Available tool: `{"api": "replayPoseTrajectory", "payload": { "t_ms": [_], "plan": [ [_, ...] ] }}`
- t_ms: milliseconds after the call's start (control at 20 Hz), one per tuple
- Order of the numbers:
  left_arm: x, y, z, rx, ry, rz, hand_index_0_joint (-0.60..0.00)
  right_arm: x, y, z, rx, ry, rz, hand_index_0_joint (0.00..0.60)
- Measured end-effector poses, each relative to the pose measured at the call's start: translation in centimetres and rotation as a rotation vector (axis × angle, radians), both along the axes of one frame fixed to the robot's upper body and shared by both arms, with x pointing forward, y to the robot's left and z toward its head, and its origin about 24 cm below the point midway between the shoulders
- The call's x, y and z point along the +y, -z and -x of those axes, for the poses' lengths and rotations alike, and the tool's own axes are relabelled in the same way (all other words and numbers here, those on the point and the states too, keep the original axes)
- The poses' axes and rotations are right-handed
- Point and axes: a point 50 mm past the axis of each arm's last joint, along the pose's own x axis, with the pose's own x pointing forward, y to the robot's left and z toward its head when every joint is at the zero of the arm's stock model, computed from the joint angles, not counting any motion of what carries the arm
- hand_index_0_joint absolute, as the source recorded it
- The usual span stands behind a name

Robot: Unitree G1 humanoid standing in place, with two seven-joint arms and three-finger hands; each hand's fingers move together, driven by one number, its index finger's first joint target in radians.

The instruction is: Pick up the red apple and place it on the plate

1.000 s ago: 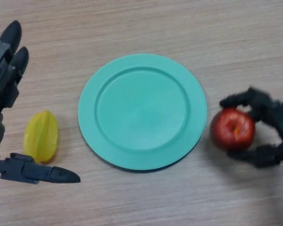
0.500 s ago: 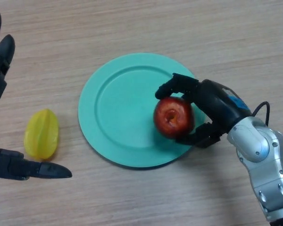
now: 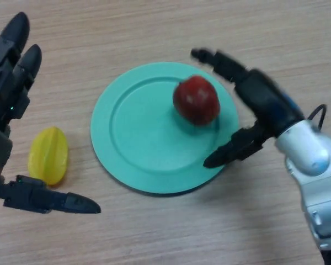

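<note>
Black and spread wide, the right hand (image 3: 260, 105) is what we see first: its fingers are stretched out and its thumb (image 3: 231, 152) points to the lower left, so the hand is open and holds nothing. The fingers reach over the upper right rim of the plate, and the thumb lies over the lower right rim. Between them, but apart from both, we find the red apple (image 3: 196, 100). It rests on the teal plate (image 3: 143, 138), in the upper right part of it, with a small shadow under it. The plate lies flat on the wooden table (image 3: 165, 237). To the left of the plate, and not touching it, we see a yellow star fruit (image 3: 47, 155) lying on the table. Around this fruit is the left hand (image 3: 8, 94), at the left edge of the view, also open: its fingers point up and its thumb (image 3: 52, 201) is stretched to the right below the fruit, without touching it.
</note>
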Motion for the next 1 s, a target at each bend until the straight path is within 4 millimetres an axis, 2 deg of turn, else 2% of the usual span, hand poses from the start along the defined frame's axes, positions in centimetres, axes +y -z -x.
{"api": "replayPoseTrajectory", "payload": {
  "t_ms": [100,150,250,350,500,750,1000],
  "plan": [
    [0.2,0.4,-0.3,0.02,-0.005,0.006,0.0,-1.5,-1.5,0.6,-0.024,0.025,-0.106,0.0],
    [0.4,0.8,-0.5,0.039,-0.01,0.011,0.0,-2.6,-1.9,1.6,-0.023,0.034,-0.164,0.0],
    [0.6,1.2,-0.6,0.059,-0.017,0.015,0.0,-4.0,-1.6,3.4,0.05,0.03,-0.295,0.0],
    [0.6,1.4,-0.7,0.065,-0.019,0.017,0.0,-4.5,-1.0,5.1,0.094,-0.001,-0.369,0.0],
    [0.6,1.4,-0.6,0.058,-0.022,0.009,0.0,-4.6,-1.7,7.3,0.074,-0.055,-0.43,0.0],
    [0.6,1.1,-1.1,0.048,-0.039,-0.022,0.0,-5.1,-0.6,7.7,0.115,-0.029,-0.441,0.0],
    [-0.1,1.8,-1.1,0.077,-0.007,-0.017,0.0,-5.7,-1.2,8.5,0.088,-0.022,-0.461,0.0]
  ]
}}
